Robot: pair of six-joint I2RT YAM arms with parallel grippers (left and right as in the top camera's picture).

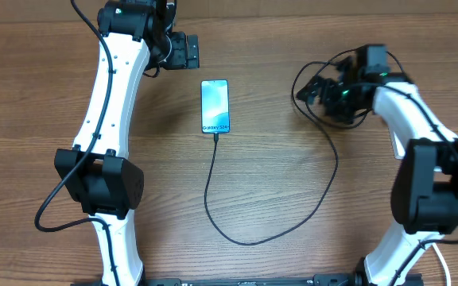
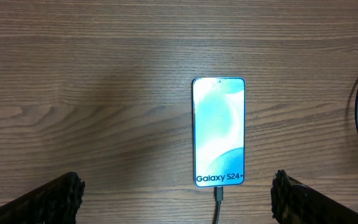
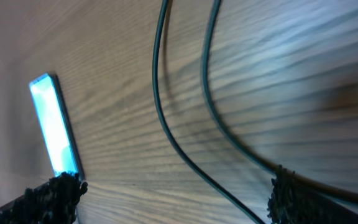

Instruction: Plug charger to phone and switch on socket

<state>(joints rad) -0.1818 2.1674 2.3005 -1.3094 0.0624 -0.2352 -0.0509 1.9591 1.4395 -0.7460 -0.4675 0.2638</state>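
The slim rectangular phone with the bright blue-cyan lit screen [image 1: 215, 106] lies flat on the brown wooden table [image 1: 46, 79], screen up, and everything else is placed here from it. On the screen the words "Galaxy S24" stand at the end that faces the robot.

The long thin black charger cable [image 1: 207, 191] is joined to this same end. In the left wrist view its small connector tip [image 2: 219, 194] sits in the bottom edge of the phone [image 2: 219, 130]. From the phone the cable runs toward the robot, makes a wide loop, and goes up again on the phone's right side into some loose coils. Its other end is lost in the dark parts there, so I cannot tell where it finishes.

The left gripper [image 1: 185, 52] hangs just beyond the far end of the phone, a little to its left. Its jaws stand wide apart and hold nothing [image 2: 176, 186].

The right gripper [image 1: 324, 89] is well apart from the phone, on its right, at the coils. Its jaws are also spread wide [image 3: 173, 186]. One strand of the cable [image 3: 160, 118] passes between the fingers [image 3: 55, 196], not pinched.
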